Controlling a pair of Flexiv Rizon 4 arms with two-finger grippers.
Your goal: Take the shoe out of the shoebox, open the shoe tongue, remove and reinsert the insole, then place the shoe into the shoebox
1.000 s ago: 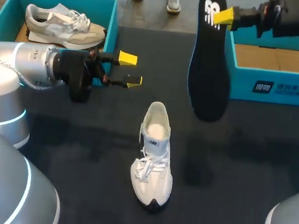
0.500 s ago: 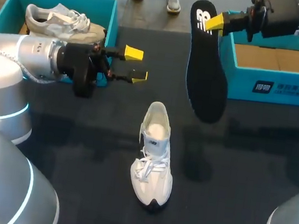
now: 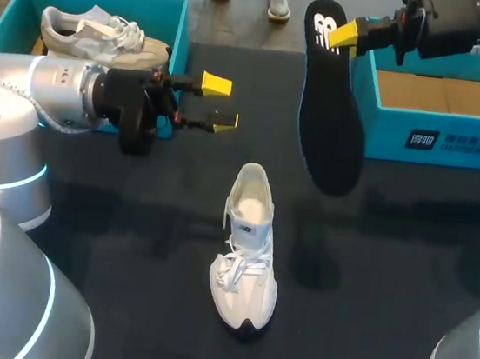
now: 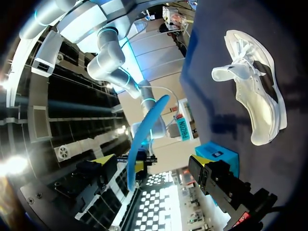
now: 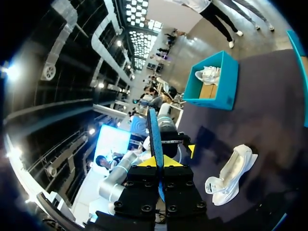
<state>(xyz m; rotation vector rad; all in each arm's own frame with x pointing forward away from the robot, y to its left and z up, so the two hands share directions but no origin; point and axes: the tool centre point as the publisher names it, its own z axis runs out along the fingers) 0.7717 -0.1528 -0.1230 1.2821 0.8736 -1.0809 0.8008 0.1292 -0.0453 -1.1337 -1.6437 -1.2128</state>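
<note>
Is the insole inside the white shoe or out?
Out. The right gripper holds the insole up in the air, apart from the white shoe on the table.

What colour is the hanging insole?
The insole is black with a blue edge; head view shows it best.

Left arm: the left arm (image 3: 58, 91) comes in from the left side. It is held high and flat over the desk (image 3: 386, 276) and points toward the middle.
Left claw: the left claw (image 3: 220, 104) has its two yellow tips far apart. Nothing is between them.
Right arm: the right arm (image 3: 469, 24) comes in from the far right corner. It is held up high and points left.
Right claw: the right claw (image 3: 341, 36) pinches the top end of the insole (image 3: 330, 121), one yellow tip on each side. The insole hangs down from it.
</note>
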